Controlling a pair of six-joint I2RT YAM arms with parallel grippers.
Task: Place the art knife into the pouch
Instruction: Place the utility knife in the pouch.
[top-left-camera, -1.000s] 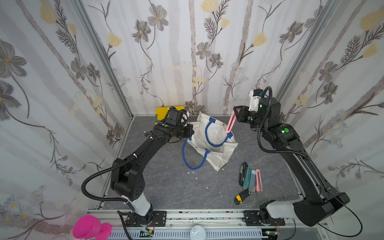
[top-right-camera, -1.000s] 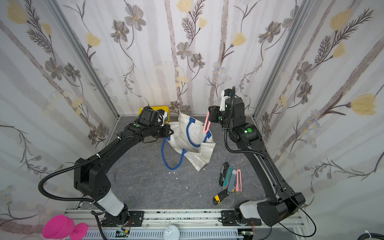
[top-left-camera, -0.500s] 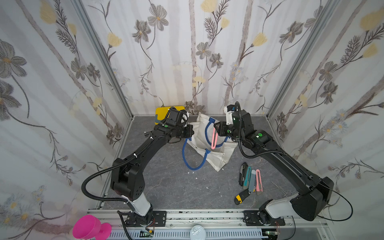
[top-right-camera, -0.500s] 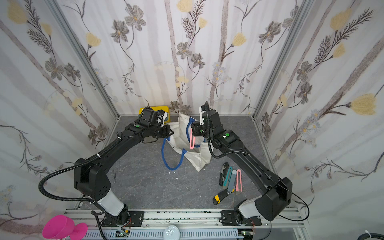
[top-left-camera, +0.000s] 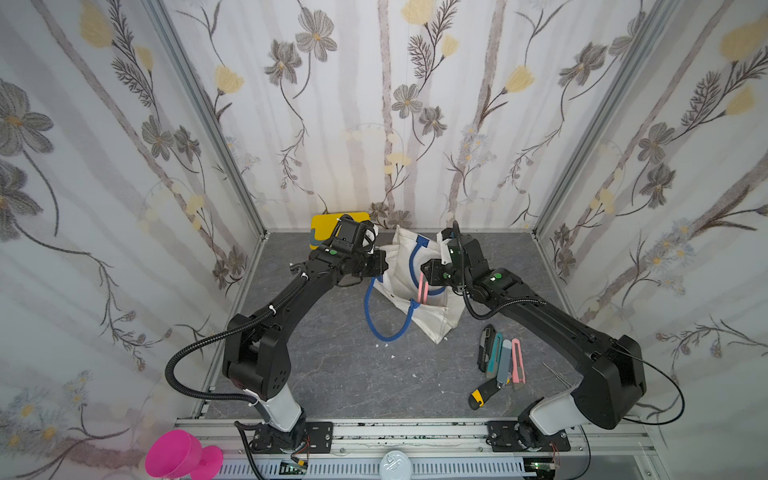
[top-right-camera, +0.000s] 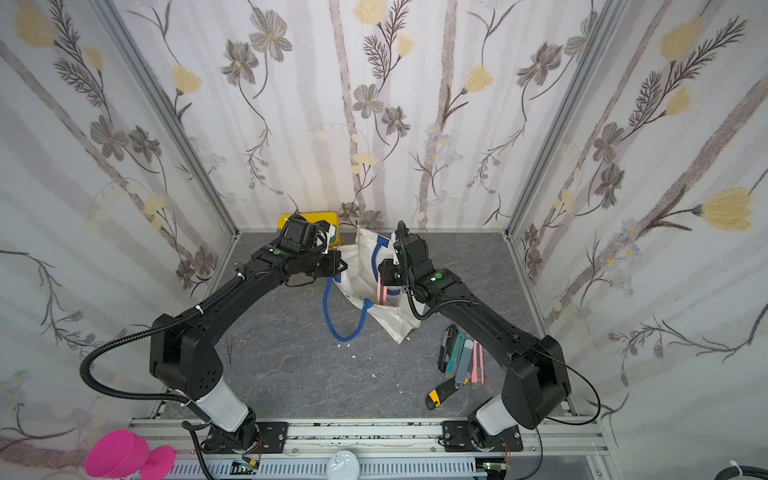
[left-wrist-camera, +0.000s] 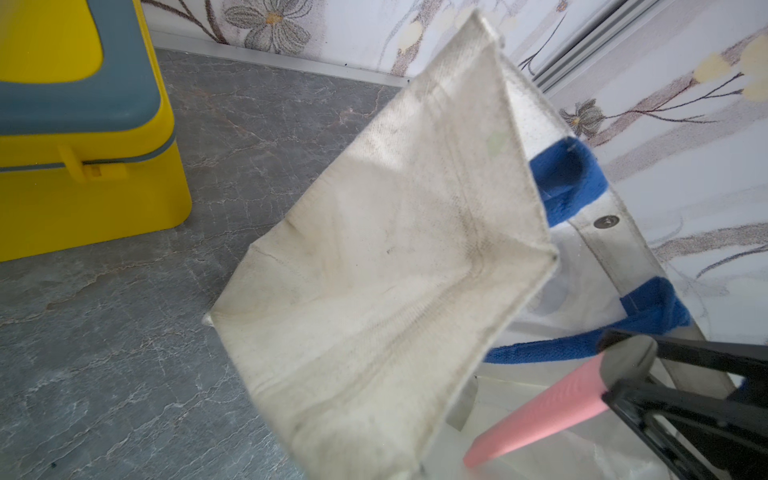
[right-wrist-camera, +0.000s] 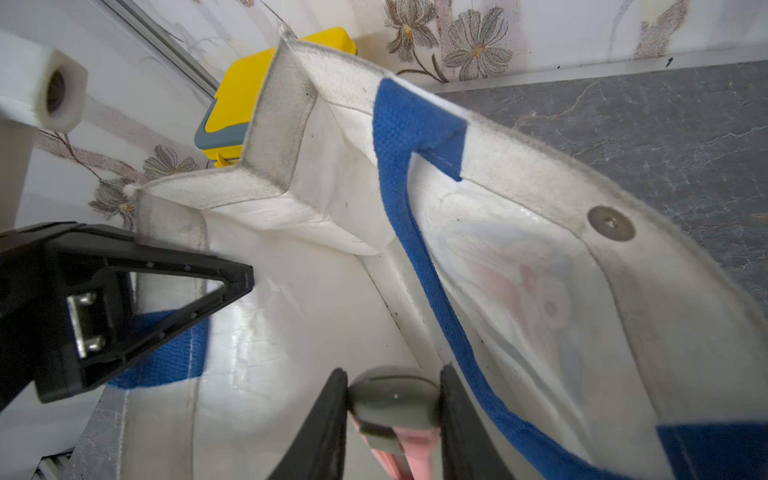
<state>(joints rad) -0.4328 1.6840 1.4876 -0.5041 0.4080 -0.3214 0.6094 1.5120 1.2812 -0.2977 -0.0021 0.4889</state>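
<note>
The left jaws were closed on the left rim of the pouch (top-left-camera: 440, 322), holding it up so that the mouth stood open. The right jaws were clamped on the grey-capped end of the pink art knife (top-left-camera: 423, 289). The knife hung roughly upright, with its lower end dipped into the open mouth and not yet released. Picking up the knife and carrying it over looked done, and it appeared partly inserted. What seemed left was to let the knife go so it dropped inside, then draw both arms clear. Five other knives (top-left-camera: 500, 361) lay on the tabletop (top-left-camera: 332, 365) at the near right, well apart from the pouch.
</note>
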